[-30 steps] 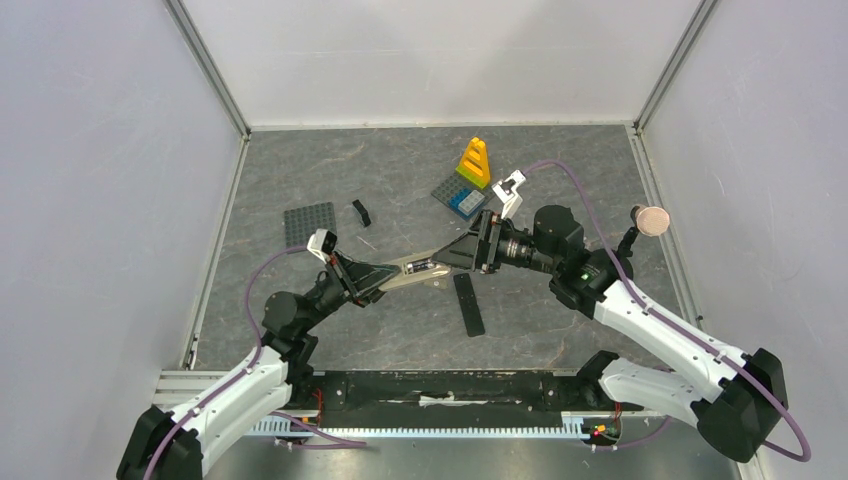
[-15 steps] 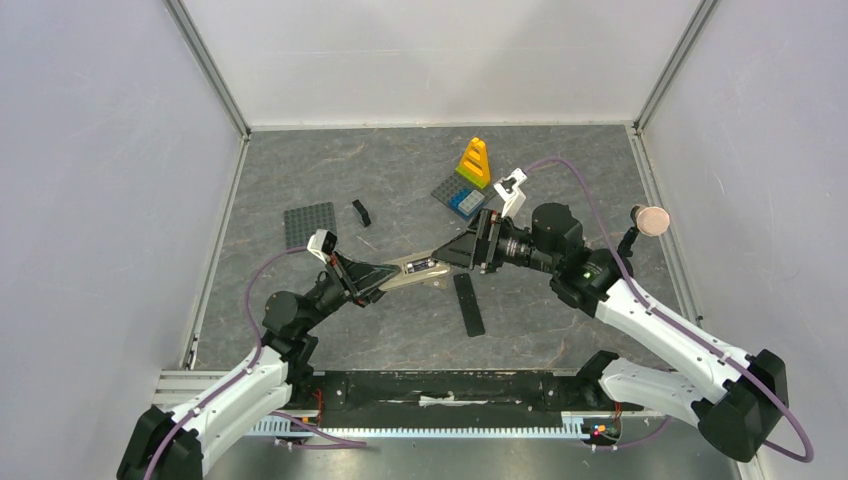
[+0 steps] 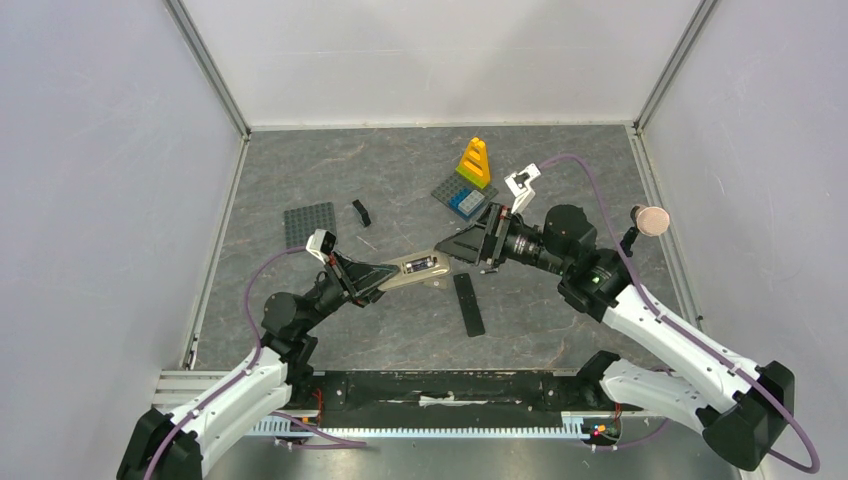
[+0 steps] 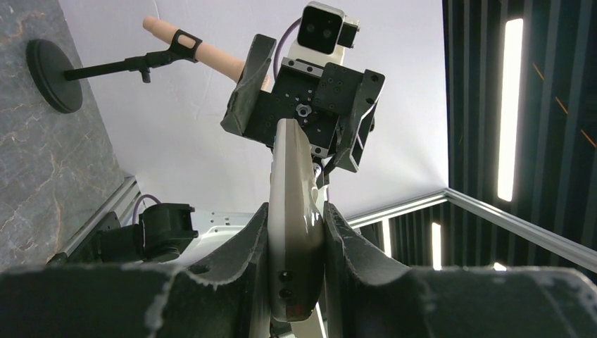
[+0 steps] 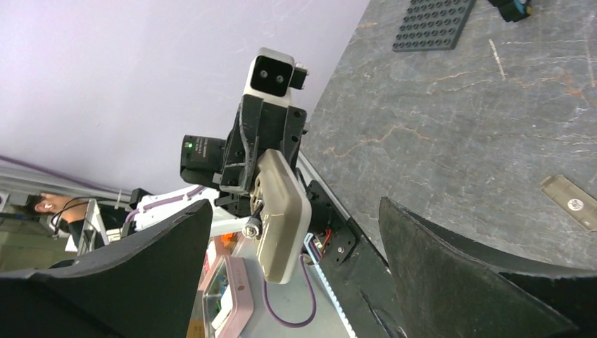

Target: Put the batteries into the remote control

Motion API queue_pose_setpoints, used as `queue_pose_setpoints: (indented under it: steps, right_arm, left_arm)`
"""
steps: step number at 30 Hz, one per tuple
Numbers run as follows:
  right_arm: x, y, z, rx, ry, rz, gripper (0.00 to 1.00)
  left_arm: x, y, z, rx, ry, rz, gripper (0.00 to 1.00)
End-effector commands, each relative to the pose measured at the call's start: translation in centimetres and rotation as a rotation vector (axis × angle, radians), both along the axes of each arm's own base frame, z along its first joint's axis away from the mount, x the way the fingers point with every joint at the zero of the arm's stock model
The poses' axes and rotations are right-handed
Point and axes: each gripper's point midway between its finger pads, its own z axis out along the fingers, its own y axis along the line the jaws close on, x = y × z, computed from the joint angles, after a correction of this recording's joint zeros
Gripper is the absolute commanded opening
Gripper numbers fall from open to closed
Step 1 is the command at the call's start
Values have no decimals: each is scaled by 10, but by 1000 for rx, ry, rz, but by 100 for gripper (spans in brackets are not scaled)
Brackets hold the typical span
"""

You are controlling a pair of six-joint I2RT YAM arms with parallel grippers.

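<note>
I see the slim, oblong tan-grey remote control (image 3: pixel 415 268) held up off the dark grey stone-patterned tabletop (image 3: pixel 560 310), near the middle of the workspace between the two arms. Its recessed slot faces up, and from the top view one dark battery (image 3: pixel 421 266) seems to lie in it, though I cannot make out how well it is seated. My left gripper (image 3: pixel 378 277) is clamped on the near end of the remote control, and the left wrist view shows both fingers (image 4: pixel 246 243) pressed against its broad faces. My right gripper (image 3: pixel 448 246) sits just beyond the far end, pointed at it. Its fingers (image 5: pixel 162 239) are spread wide with nothing between them, clear of the remote. Below the remote, a long black flat strip (image 3: pixel 469 304) lies on the table, and a flat tan-grey piece (image 5: pixel 570 202) rests nearby. Farther back on the left are a grey square studded plate (image 3: pixel 309 224) and a small black angular brick (image 3: pixel 361 212). On the right is a yellow stepped brick stack (image 3: pixel 474 162) beside blue bricks on a grey base (image 3: pixel 460 198). A tan cylinder on a black stand (image 3: pixel 652 220) is at the right edge.
</note>
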Motion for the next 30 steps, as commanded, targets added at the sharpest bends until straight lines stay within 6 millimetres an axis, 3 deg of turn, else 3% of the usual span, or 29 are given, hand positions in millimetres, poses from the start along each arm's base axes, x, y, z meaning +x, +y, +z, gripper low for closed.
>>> queue_pose_setpoints:
  steps: [1,15,30]
  right_arm:
    - [-9,9,4,31,-25,90,90]
    - [-18,20,-12,40,31,184,70]
    - [-17,23,-27,9,55,196,59]
  left_arm:
    - [-4,4,18,-42,-62,9,2]
    - [-3,3,20,-40,-67,10,2]
    - [-4,2,22,-35,-79,0,2]
